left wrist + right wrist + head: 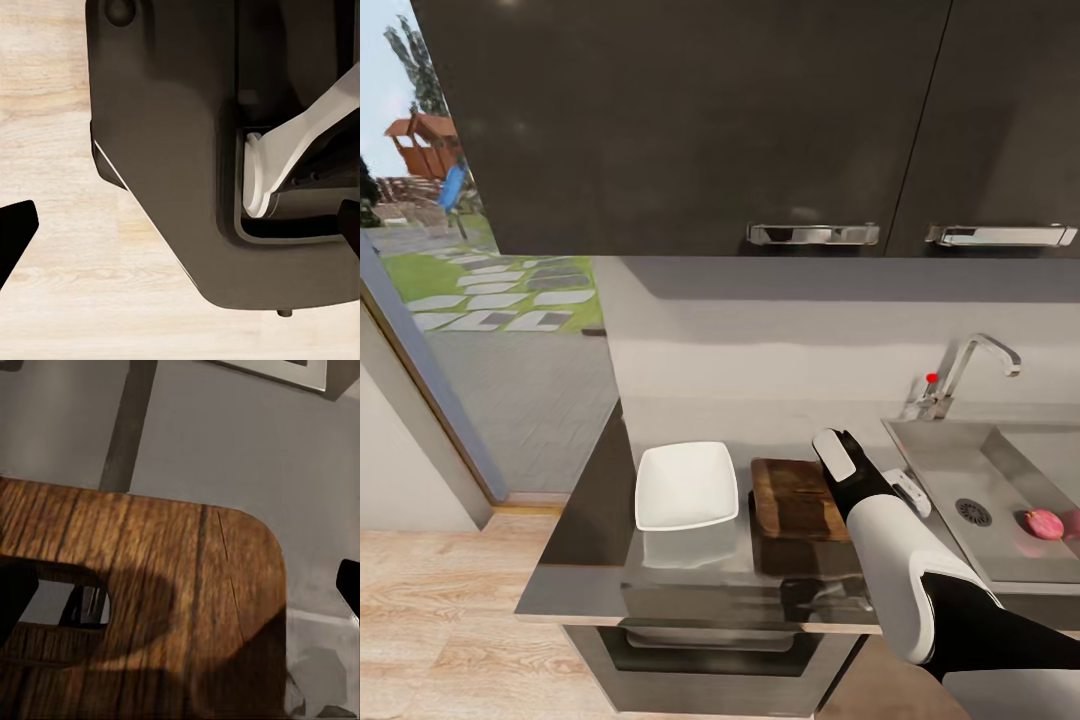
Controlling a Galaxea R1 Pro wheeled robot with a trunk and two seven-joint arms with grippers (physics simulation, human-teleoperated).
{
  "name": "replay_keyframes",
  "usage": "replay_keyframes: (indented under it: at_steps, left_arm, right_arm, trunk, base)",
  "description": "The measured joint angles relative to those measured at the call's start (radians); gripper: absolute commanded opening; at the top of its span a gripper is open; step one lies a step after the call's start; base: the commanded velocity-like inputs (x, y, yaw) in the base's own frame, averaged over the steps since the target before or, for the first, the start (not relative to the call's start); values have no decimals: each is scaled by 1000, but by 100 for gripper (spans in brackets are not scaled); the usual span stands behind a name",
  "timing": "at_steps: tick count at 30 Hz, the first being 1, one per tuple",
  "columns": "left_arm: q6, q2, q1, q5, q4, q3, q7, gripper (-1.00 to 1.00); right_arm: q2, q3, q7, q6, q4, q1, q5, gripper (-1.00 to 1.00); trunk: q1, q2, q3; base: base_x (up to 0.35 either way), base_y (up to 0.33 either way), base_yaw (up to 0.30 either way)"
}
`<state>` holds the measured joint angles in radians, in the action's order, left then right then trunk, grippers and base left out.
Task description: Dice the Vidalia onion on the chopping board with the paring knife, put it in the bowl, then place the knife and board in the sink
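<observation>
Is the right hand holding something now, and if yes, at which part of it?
Nothing is held, as far as the views show. The right hand hovers over the chopping board, its fingers spread wide near the slot handle. The Vidalia onion lies in the sink.

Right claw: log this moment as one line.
right claw: over chopping board, open | Vidalia onion: in sink | bowl: empty

Dark grey upper cabinets (690,120) with two chrome bar handles (813,234) hang over a pale grey back wall (790,340). Light wooden plank flooring (440,620) covers the near left. At the far left, a glass opening shows a grey paved patio (530,400), green lawn with pale stepping stones (500,290), and a red-brown garden shelter (425,140) under daylight.
</observation>
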<state>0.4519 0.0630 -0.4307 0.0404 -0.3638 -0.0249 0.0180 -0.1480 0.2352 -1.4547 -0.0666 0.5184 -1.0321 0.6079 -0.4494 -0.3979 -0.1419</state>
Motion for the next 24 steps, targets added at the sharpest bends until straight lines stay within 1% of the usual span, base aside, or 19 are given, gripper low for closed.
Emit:
replay_keyframes:
  at_steps: [17,24]
  left_arm:
    - [0,0,0,0,5,0,0,100]
    - [0,0,0,0,5,1,0,100]
  right_arm:
    - [0,0,-2,1,2,0,2,100]
    - [-1,-1,-9,0,24,0,3,100]
  trunk:
    - [0,0,-1]
    - [0,0,-1]
  base:
    - [0,0,0]
    - [0,0,0]
